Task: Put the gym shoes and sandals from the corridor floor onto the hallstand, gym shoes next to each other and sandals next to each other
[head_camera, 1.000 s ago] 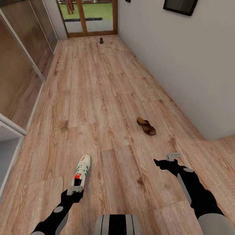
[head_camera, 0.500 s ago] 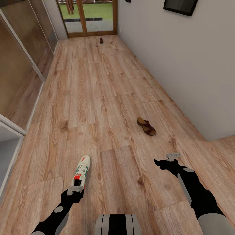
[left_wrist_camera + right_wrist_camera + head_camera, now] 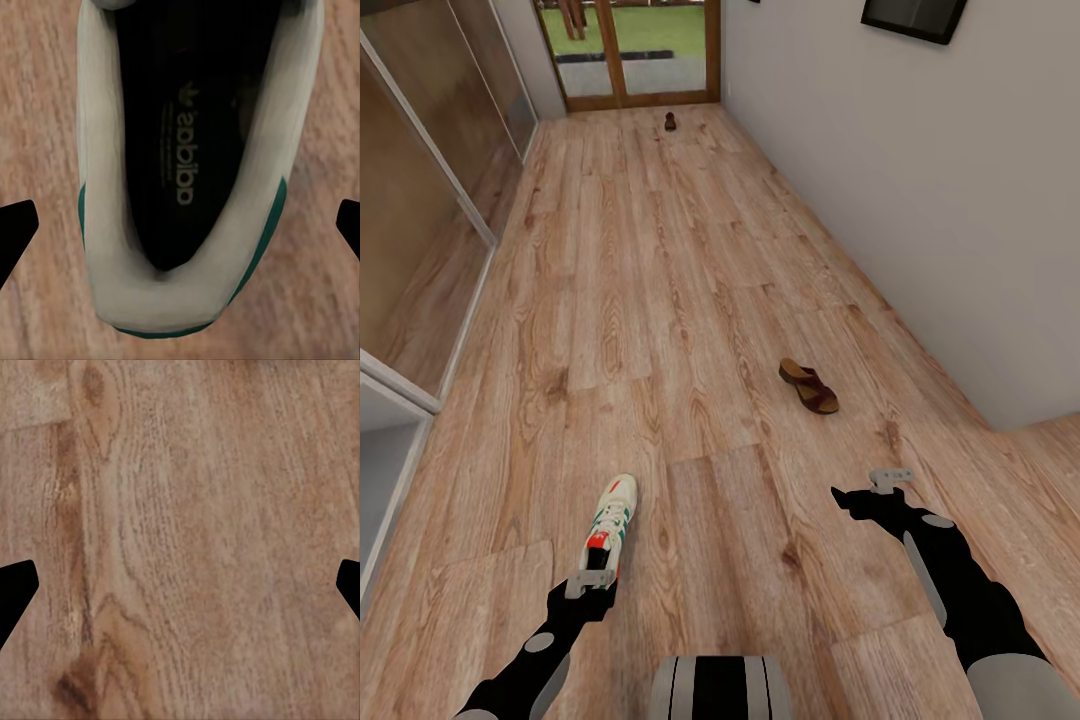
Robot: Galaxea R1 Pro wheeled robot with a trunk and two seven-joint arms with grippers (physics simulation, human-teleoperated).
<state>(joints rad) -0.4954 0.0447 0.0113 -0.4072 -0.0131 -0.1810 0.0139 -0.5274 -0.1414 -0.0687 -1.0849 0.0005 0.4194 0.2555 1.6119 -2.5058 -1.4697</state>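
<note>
A: Now, left gripper [image 3: 180, 225]: fingers [image 3: 15, 232] spread wide, one tip at each edge of the left wrist view, nothing between them touched. Heel of a gym shoe [image 3: 187, 172] sits directly under the gap, opening upward, dark insole visible, teal trim at the heel.

B: Head view agrees. Left gripper [image 3: 589, 583] hangs over the heel end of that shoe [image 3: 610, 525], which lies on the floor [image 3: 660, 300] with its toe pointing up the corridor. Contact cannot be told from here.

A: Right gripper [image 3: 180, 585]: fingers [image 3: 15, 592] likewise wide apart, holding nothing; bare wood planks beneath.

B: In the head view the right gripper [image 3: 890, 478] is well apart from the shoe, off to the robot's right.

A: Sandals?

B: One sandal [image 3: 809, 386] lies on the floor ahead of the right gripper, near the grey wall [image 3: 920, 200], angled across the planks. A second small brown sandal [image 3: 670, 122] sits far down the corridor, just before the glass door [image 3: 630, 50].

A: Glazed panels [image 3: 420, 200] run along the left side.
</note>
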